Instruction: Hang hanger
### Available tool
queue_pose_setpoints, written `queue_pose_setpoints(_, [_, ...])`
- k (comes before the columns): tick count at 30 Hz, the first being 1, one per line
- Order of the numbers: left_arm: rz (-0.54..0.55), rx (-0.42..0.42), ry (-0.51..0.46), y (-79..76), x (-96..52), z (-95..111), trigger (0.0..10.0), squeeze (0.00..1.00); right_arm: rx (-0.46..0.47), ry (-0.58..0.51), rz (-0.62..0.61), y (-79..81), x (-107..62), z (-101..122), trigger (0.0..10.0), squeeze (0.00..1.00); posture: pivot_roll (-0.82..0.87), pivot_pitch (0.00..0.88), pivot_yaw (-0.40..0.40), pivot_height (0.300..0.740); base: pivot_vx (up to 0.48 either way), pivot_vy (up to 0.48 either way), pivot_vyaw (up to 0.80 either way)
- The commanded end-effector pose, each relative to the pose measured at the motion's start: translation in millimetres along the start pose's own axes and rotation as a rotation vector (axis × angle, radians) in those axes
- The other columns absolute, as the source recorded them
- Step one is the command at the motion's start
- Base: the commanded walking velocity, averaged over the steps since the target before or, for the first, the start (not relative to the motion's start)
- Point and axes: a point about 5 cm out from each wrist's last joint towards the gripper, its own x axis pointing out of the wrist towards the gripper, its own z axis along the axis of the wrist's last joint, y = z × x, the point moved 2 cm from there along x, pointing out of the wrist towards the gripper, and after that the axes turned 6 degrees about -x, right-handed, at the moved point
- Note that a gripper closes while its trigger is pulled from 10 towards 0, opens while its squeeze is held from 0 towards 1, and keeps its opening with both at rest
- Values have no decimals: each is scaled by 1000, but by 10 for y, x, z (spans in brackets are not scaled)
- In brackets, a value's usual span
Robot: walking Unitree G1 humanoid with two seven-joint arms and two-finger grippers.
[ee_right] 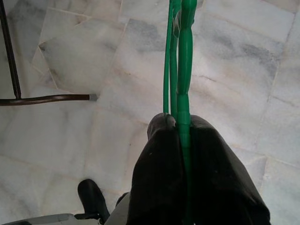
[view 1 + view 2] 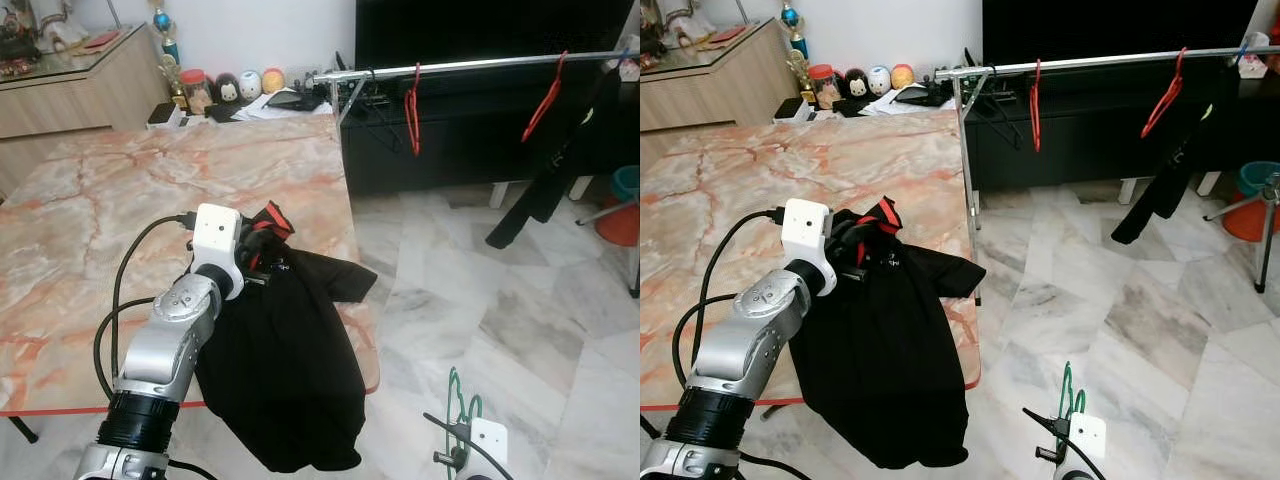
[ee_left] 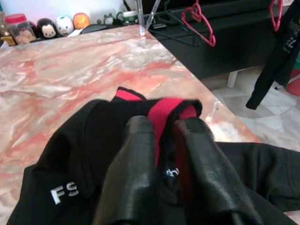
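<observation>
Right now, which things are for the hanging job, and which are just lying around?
For the job: green hanger held in the right gripper; black shirt pinched by the left gripper; clothes rail.

Just lying about: red hangers, egg toys, jar, papers.

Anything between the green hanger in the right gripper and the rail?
Nothing visible blocks it. The right gripper holds the green hanger low over open marble floor. The rail ahead carries two red hangers with bare bar between them. A black garment hangs further right.
</observation>
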Motion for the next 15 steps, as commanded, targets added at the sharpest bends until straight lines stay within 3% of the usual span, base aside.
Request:
queue_pose_setpoints(1, [10, 20, 5, 13, -45, 14, 10000, 1000, 4, 14, 12, 52, -6, -33, 10000, 0, -165, 16, 106, 740, 0, 0, 0])
queue_pose_setpoints(7, [-13, 23, -9, -18, -131, 70, 10000, 1000, 0, 14, 13, 47, -5, -29, 10000, 0, -161, 27, 102, 740, 0, 0, 0])
queue_pose_setpoints(12, [-46, 24, -81, -28, -295, 179, 10000, 1000, -5, 14, 14, 41, -3, -24, 10000, 0, -154, 29, 98, 740, 0, 0, 0])
queue_pose_setpoints(14, [28, 44, -135, 91, -404, 190, 10000, 1000, -8, 15, 13, 38, -2, -21, 10000, 0, -153, 29, 98, 740, 0, 0, 0])
queue_pose_setpoints(15, [159, 88, -168, 278, -503, 146, 10000, 1000, -10, 15, 14, 38, -1, -19, 10000, 0, -157, 27, 97, 740, 0, 0, 0])
